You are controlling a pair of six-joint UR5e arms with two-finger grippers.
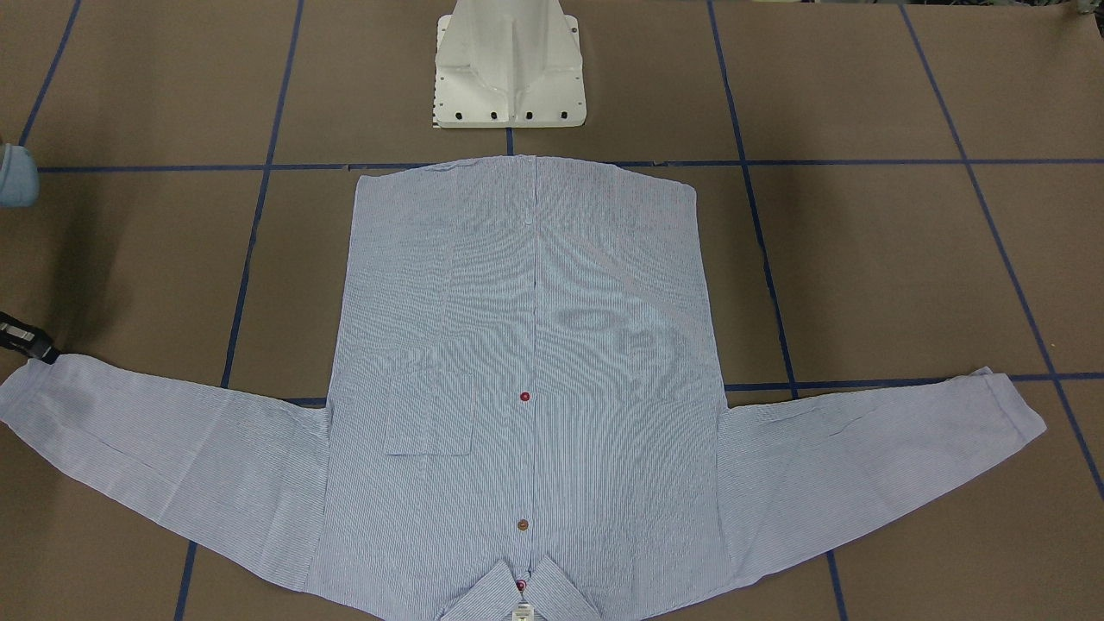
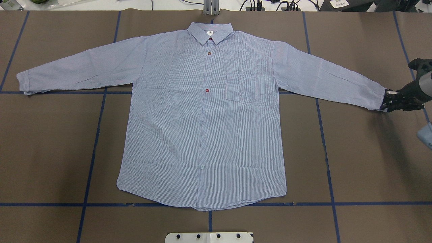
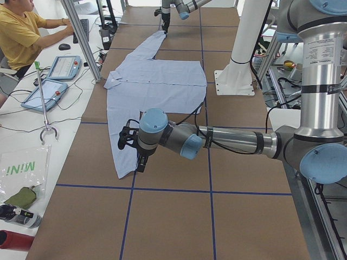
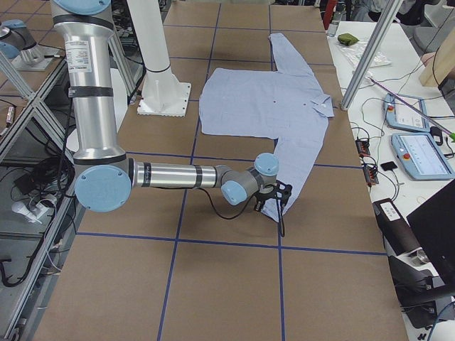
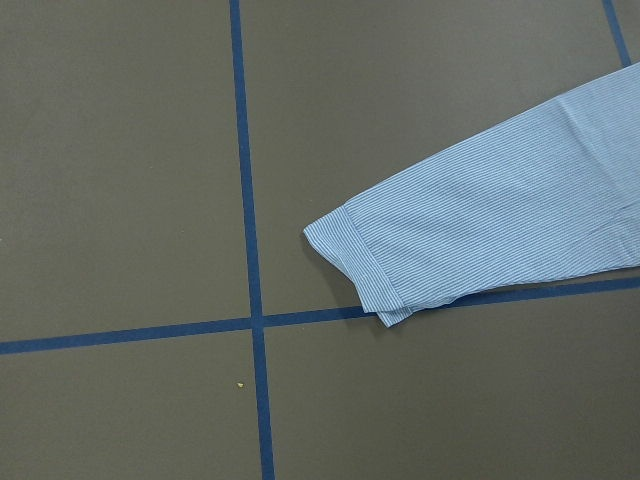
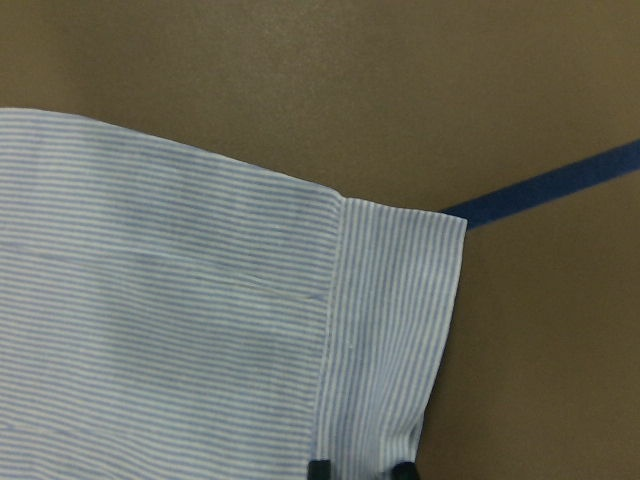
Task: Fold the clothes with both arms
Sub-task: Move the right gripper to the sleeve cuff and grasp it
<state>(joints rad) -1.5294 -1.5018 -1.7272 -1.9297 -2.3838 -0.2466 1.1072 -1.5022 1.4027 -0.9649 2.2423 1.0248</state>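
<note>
Shirt [image 2: 206, 118] cuff lies under parted right end effector [image 2: 386, 100]; left end effector [image 3: 140, 158] is spread.

A light blue, finely white-striped cloth sleeve [image 5: 500, 210] came in from the upper right of the frame and ran down-left to about the middle, lying flat on a matte brown table surface [image 5: 120, 150]. Its stitched cuff [image 5: 362, 262] closed off the sleeve, and the cuff's lower corner touched a horizontal strip of blue tape [image 5: 120, 335] crossing the lower half. A vertical strip of blue tape [image 5: 242, 150] ran from top to bottom left of centre, just clear of the cuff. A tiny yellowish speck [image 5: 240, 384] lay below the crossing.
</note>
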